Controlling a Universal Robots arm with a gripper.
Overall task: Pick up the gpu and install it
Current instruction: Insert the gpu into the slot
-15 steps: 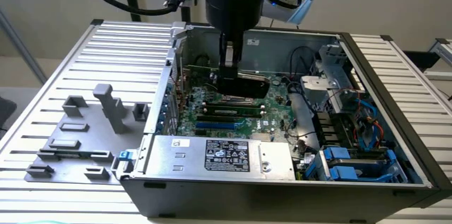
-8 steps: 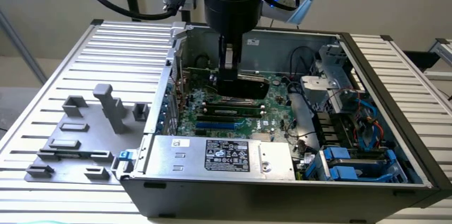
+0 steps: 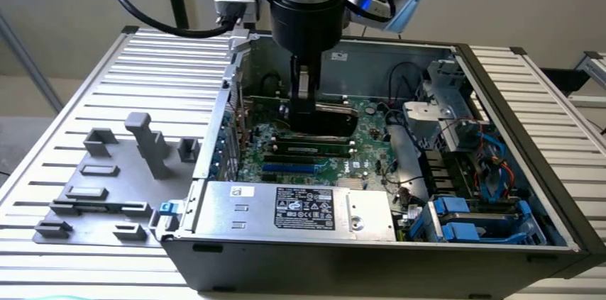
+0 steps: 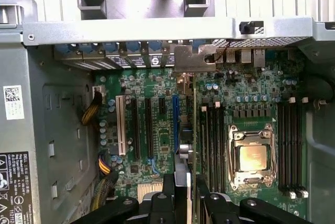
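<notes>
My gripper (image 3: 303, 117) reaches down into the open computer case (image 3: 530, 172) over the motherboard (image 3: 313, 165). It is opening around the gpu (image 4: 194, 124), a thin black card seen edge-on in the wrist view. The card runs from between the fingers (image 4: 168, 185) to its silvery bracket (image 4: 194, 59), which stands at the case's rear slot openings. The card is beside the blue expansion slot (image 4: 175, 111); whether it touches a slot I cannot tell. In the exterior view the gpu (image 3: 327, 124) is a dark shape under the gripper.
The silver labelled power-supply box (image 3: 303, 208) fills the case's near side. Memory sticks (image 3: 308, 145) and the CPU socket (image 4: 253, 156) lie next to the card. Blue drive bays (image 3: 473, 218) and cables are at the exterior view's right. A grey fixture tray (image 3: 113, 179) lies outside at its left.
</notes>
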